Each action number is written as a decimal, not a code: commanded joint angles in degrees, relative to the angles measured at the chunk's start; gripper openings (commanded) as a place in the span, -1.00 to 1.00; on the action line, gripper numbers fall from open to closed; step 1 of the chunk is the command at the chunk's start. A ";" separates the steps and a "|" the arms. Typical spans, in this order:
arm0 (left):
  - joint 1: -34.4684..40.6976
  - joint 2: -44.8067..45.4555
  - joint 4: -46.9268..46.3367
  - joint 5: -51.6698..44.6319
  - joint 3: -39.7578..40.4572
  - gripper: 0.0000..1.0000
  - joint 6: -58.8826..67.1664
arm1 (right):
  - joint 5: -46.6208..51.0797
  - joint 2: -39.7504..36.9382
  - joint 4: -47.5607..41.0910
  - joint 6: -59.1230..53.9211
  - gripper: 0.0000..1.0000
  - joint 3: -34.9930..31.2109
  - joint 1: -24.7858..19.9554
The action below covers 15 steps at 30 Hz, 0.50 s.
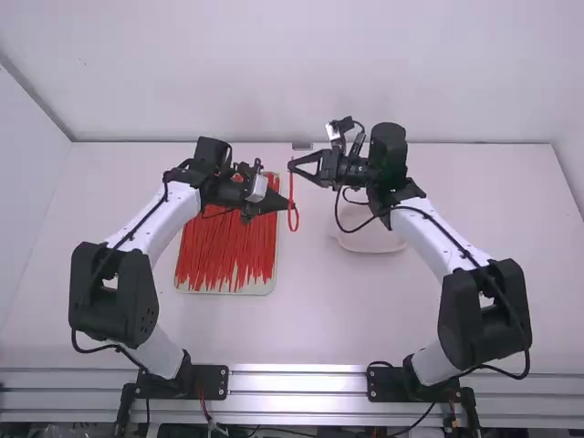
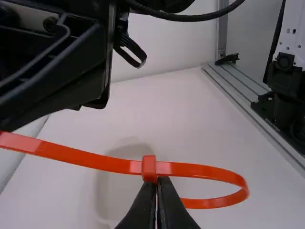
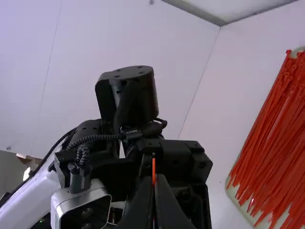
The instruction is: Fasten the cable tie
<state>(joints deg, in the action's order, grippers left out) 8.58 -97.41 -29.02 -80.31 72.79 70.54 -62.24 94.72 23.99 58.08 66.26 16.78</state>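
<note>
1. The tie point(image 2: 190, 170) is held in the air between the two arms, above the middle of the surface toward its far edge, just off the tray's point(image 1: 266, 290) far right corner. Its tail passes through the head point(image 2: 149, 166), and a loose loop point(image 1: 292, 212) droops down.
2. The left jaws are pinched closed on the head. The right jaws are closed on the free tail point(image 3: 153, 171), which sits edge-on between them.
3. It looks like a thin plastic strap, so I'd expect it to be very light and springy. It should bend easily across its flat face and resist bending sideways.
4. The strap is smooth, so the tail could slip under a hard pull. The small, hard head is the surest hold, and the tail is best gripped close to it and pulled straight along the strap.
5. The catch likely runs one way only, so any overtightening would stay.
6. Spare ties point(image 1: 228, 246) lie heaped on the tray, and a white dish point(image 1: 365, 245) sits beneath the right arm.
</note>
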 commanded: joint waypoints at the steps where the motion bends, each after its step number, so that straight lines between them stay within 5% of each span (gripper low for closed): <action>1: 1.92 0.11 -1.18 0.44 -1.86 -0.96 0.85 | 3.58 -0.20 1.27 -0.28 -1.00 3.54 -1.09; 15: 1.84 0.11 -2.69 1.53 -2.80 -0.96 0.87 | 3.58 -0.20 3.52 1.86 -1.00 3.54 -2.56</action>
<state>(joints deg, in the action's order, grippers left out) 8.86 -97.38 -30.50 -80.20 71.61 70.57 -62.26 94.72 25.91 58.92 66.26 15.90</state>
